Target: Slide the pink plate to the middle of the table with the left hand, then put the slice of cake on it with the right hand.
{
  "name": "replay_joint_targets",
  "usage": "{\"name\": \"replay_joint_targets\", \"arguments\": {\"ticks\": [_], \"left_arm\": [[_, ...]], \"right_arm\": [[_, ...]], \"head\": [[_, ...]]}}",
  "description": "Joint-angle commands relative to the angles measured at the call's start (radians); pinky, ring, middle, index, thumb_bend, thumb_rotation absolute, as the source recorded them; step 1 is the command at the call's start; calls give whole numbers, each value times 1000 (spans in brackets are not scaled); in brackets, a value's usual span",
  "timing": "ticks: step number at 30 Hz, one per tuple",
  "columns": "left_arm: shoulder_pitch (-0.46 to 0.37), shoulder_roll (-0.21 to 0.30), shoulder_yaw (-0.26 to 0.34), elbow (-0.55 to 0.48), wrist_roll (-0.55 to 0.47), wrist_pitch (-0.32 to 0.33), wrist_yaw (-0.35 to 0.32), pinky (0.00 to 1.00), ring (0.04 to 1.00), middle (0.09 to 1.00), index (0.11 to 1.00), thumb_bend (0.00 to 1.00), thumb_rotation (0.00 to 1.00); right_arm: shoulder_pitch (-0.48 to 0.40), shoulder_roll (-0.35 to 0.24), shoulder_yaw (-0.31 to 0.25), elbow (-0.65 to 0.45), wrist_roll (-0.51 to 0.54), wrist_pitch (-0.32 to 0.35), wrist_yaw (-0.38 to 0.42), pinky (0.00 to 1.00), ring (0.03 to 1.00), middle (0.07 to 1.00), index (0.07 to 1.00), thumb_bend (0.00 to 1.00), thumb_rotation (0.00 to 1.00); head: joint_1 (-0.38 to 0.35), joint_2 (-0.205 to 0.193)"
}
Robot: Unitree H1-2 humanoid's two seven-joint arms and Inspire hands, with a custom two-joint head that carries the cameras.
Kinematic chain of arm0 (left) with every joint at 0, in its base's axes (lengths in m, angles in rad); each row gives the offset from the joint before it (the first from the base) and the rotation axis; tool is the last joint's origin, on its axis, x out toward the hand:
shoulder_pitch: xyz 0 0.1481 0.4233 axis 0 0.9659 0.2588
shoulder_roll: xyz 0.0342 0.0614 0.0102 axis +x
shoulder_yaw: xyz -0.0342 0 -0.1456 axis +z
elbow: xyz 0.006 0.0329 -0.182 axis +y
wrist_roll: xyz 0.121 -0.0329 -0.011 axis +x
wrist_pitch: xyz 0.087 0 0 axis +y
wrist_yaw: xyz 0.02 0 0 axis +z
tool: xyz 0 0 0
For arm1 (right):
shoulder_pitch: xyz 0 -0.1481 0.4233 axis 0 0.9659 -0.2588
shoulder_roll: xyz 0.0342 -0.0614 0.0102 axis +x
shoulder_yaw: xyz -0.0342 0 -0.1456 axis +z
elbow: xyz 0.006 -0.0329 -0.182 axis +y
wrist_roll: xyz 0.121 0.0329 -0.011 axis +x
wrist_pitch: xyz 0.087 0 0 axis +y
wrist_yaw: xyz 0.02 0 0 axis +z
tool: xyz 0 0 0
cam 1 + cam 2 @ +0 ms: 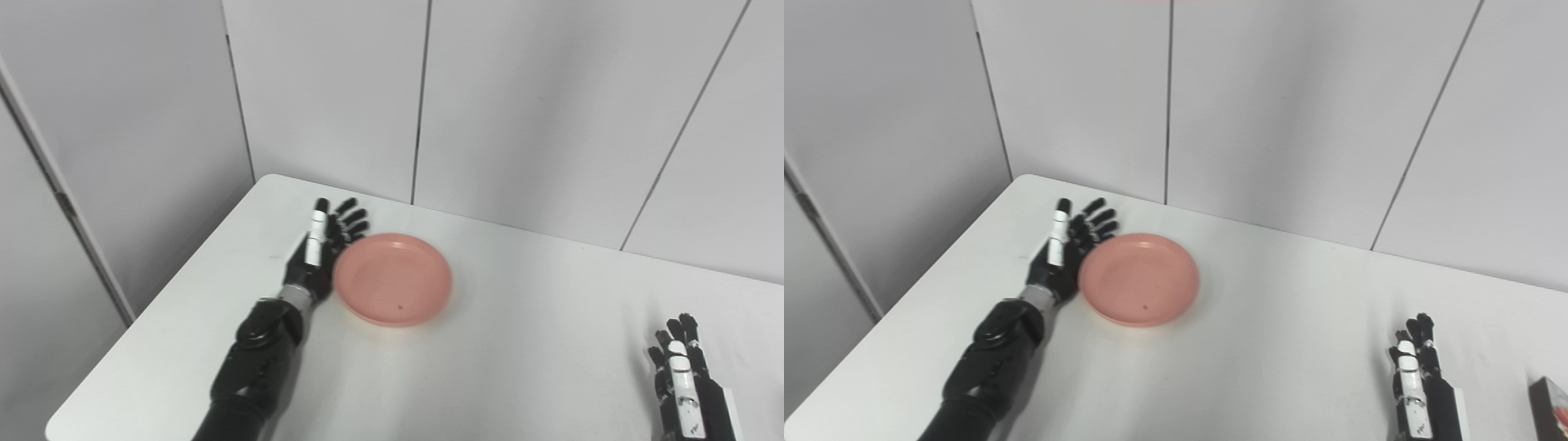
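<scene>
We have the pink plate (392,279) lying flat on the white table (490,343), left of the table's middle and toward the far edge, its shallow bowl facing up with one tiny dark speck on the inner surface near the front rim. At the plate's nine o'clock sits our left hand (318,251), edge-on with the palm turned toward the rim, fingers stretched out straight and a little fanned, closed around nothing. The heel of the hand looks to be touching the plate's left rim, while the fingertips (355,222) reach past it up at about eleven o'clock, pointing to the back wall. The black forearm runs down from there to seven o'clock and leaves by the bottom edge.

Out at the plate's four o'clock, well apart from it, our right hand (1415,373) rests low near the front of the table, fingers extended and close together, gripping nothing (only the upper part of it shows, the rest is cut off by the bottom of the picture). Just beside that hand, at its three o'clock, the slice of cake (1551,407) peeks in at the lower right corner of the right eye view: a dark side with a bit of white and red, mostly cropped. Hand and cake are apart, not touching. Behind the table stand pale grey wall panels (520,110) with thin dark seams.
</scene>
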Motion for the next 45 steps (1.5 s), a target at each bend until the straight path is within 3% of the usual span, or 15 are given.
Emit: {"name": "replay_joint_targets", "arguments": {"ticks": [1, 5, 8, 12, 17, 22, 23, 27, 28, 30, 33, 36, 39, 42, 45], "left_arm": [[9, -8, -7, 4, -14, 50, -28, 916, 897, 887, 877, 914, 1000], [15, -38, -30, -6, -2, 64, -42, 918, 900, 889, 878, 909, 1000], [21, -60, -43, -11, -4, 65, -53, 914, 903, 891, 883, 915, 1000], [35, -86, -60, -23, 2, 54, -65, 913, 916, 907, 904, 913, 1000], [84, -123, -81, -105, 21, 66, -36, 919, 925, 918, 919, 882, 1000], [163, -173, -102, -227, 67, 88, 34, 972, 952, 940, 940, 855, 1000], [178, -180, -107, -246, 77, 89, 44, 976, 961, 949, 949, 856, 1000], [224, -208, -129, -307, 108, 80, 72, 993, 979, 972, 973, 833, 1000], [233, -215, -131, -320, 109, 80, 76, 998, 987, 981, 980, 822, 1000], [246, -224, -132, -323, 108, 59, 72, 1000, 997, 994, 991, 809, 1000], [256, -233, -130, -296, 110, 5, 60, 1000, 1000, 1000, 1000, 799, 1000], [268, -248, -129, -312, 123, 9, 86, 999, 999, 999, 998, 786, 1000], [280, -256, -137, -336, 153, 14, 114, 986, 992, 985, 981, 777, 1000], [289, -260, -148, -344, 170, 6, 117, 983, 990, 984, 975, 777, 1000], [293, -265, -154, -354, 187, 5, 122, 969, 982, 979, 973, 788, 1000]], "right_arm": [[-13, 2, 3, -38, -10, -14, -2, 1000, 1000, 1000, 1000, 272, 736], [-13, 2, 14, -53, -19, -2, -5, 1000, 1000, 1000, 1000, 273, 761], [-20, -1, 22, -46, -35, 0, -9, 1000, 1000, 1000, 1000, 329, 890], [-22, -3, 28, -45, -57, 12, -17, 1000, 1000, 1000, 1000, 391, 915], [-24, 0, 35, -9, -89, -20, -28, 1000, 1000, 1000, 1000, 426, 879], [-32, 25, 49, 38, -114, -56, -41, 1000, 992, 999, 1000, 563, 843], [-33, 31, 51, 41, -119, -58, -45, 1000, 988, 992, 997, 580, 840], [-36, 54, 66, 27, -159, -35, -73, 1000, 992, 983, 991, 630, 829], [-36, 61, 71, 22, -172, -29, -82, 1000, 996, 984, 991, 634, 814], [-39, 74, 78, 18, -185, -22, -93, 1000, 999, 986, 993, 637, 798], [-50, 86, 82, 26, -184, -29, -94, 1000, 1000, 990, 999, 580, 782], [-61, 86, 83, 30, -189, -30, -96, 1000, 1000, 998, 1000, 552, 780], [-74, 77, 84, 25, -228, -11, -118, 1000, 1000, 995, 1000, 632, 817], [-99, 43, 76, 20, -258, -16, -127, 1000, 985, 974, 979, 655, 791], [-121, -7, 72, -11, -314, -5, -139, 872, 893, 905, 924, 601, 692]], "head": [[-11, 5], [-26, 10], [-38, 13], [-98, 34], [-237, 78], [-414, 130], [-414, 130], [-518, 156], [-580, 162], [-637, 174], [-671, 186], [-702, 204], [-713, 211], [-711, 219], [-708, 221]]}}
